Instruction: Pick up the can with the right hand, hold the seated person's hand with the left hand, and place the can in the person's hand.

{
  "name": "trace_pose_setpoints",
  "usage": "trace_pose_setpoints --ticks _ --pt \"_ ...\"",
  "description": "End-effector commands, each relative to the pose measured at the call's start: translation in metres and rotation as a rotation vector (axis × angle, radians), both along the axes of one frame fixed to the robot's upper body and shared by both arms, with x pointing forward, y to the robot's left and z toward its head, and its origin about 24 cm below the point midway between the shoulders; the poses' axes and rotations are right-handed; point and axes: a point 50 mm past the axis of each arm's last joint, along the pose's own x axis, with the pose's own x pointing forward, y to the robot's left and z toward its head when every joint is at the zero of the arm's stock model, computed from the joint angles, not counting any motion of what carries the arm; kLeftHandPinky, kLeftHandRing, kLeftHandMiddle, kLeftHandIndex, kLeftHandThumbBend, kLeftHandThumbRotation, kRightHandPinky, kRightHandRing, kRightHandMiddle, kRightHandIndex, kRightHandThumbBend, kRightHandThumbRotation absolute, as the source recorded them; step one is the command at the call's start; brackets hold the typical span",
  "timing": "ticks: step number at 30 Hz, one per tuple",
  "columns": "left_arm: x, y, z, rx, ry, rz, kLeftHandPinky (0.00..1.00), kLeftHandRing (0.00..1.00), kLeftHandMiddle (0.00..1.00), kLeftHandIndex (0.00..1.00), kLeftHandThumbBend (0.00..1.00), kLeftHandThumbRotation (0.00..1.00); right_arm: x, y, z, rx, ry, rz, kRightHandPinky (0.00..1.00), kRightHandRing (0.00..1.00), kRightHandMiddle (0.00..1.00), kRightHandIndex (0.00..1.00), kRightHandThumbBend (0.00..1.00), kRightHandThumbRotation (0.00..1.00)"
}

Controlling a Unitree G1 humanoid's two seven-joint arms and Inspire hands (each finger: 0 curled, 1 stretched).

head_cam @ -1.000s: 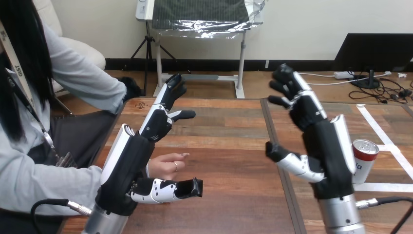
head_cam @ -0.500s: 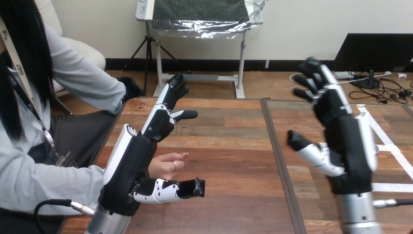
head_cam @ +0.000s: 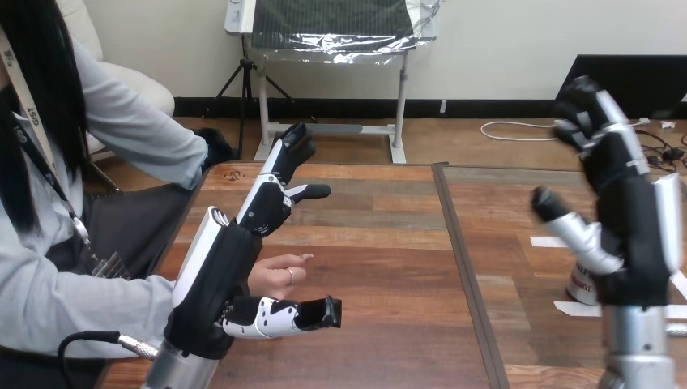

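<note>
right hand (head_cam: 636,235): raised over the near right of the table (head_cam: 389,243), fingers spread and only loosely bent, thumb out to the left, nothing in it. the can (head_cam: 579,288) stands just behind and below this hand, on the near right of the table, apart from the fingers. the hand covers its top and upper body, so whether it is opened or what is in it cannot be told. long axis vertical, base flat on the wood. visible lower part is white. white tape strips (head_cam: 549,241) lie on the table beside it.

left hand (head_cam: 215,275): near left, fingers straight and pointing far, thumb out to the right, clasping nothing. the person's hand (head_cam: 279,271) rests on the table between those fingers and the thumb, just beside the palm; contact cannot be told.
</note>
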Motion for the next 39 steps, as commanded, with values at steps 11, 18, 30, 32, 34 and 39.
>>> trace_pose_setpoints --ticks 11,18,30,32,34,39 --pt "0.007 -0.003 0.015 -0.037 -0.067 -0.011 0.82 0.98 1.0 1.0 1.0 0.62 0.022 -0.022 0.022 0.052 -0.042 -0.103 0.83 0.88 0.9 0.89 1.0 0.56" --pt "0.006 -0.002 0.015 -0.042 -0.062 -0.016 0.84 0.99 1.0 1.0 1.0 0.62 0.024 -0.031 0.021 0.07 -0.021 -0.143 0.87 0.9 0.9 0.9 1.0 0.54" --pt "0.006 0.0 0.015 -0.042 -0.058 -0.017 0.88 1.0 1.0 1.0 1.0 0.63 0.026 -0.041 0.018 0.094 0.012 -0.185 0.88 0.91 0.9 0.91 1.0 0.51" --pt "0.006 0.001 0.015 -0.042 -0.059 -0.016 0.88 1.0 1.0 1.0 1.0 0.64 0.026 -0.042 0.017 0.095 0.016 -0.189 0.89 0.91 0.9 0.91 1.0 0.5" --pt "0.006 0.001 0.015 -0.043 -0.058 -0.016 0.88 1.0 1.0 1.0 1.0 0.64 0.026 -0.045 0.016 0.094 0.028 -0.2 0.89 0.91 0.9 0.91 1.0 0.5" --pt "0.005 0.002 0.015 -0.041 -0.063 -0.013 0.89 1.0 1.0 1.0 1.0 0.64 0.027 -0.048 0.014 0.111 0.052 -0.213 0.89 0.92 0.9 0.92 1.0 0.5"
